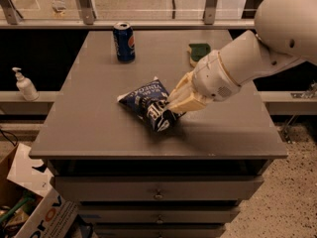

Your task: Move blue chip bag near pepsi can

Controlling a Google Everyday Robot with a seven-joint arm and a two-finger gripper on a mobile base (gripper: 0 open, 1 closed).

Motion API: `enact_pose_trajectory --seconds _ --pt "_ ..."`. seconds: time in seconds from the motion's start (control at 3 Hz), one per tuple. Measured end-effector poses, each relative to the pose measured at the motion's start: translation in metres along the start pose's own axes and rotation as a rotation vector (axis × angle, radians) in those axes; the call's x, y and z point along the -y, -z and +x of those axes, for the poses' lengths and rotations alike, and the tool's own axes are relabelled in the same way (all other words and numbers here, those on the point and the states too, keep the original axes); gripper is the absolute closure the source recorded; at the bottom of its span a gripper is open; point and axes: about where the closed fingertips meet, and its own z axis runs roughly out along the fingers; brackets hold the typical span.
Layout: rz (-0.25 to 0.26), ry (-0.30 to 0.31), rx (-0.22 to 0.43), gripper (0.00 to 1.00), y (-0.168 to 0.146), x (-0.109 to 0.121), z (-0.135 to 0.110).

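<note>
Gripper (171,104) stands over the middle of the table (89,128), jaws pinching the chip bag (146,100) at its right end; carry it low toward the far-left can (124,42), stopping just short.

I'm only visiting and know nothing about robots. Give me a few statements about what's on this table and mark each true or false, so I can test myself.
1. The gripper is shut on one end of the blue chip bag. True.
2. The pepsi can lies on its side. False: it stands upright near the table's far edge.
3. The bag touches the can. False: bare tabletop separates them.
4. A green sponge lies on the table's far part, beside the arm. True.
5. The white pump bottle stands on the table. False: it stands on a ledge beside the table.
</note>
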Motion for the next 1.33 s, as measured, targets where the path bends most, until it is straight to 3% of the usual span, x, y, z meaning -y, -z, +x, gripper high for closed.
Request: enact_pose_trajectory --seconds 1.0,1.33 --pt "0.171 0.095 -0.14 1.0 -0.001 0.105 -0.033" --pt "0.19 0.107 -0.208 1.0 -0.006 0.131 -0.02"
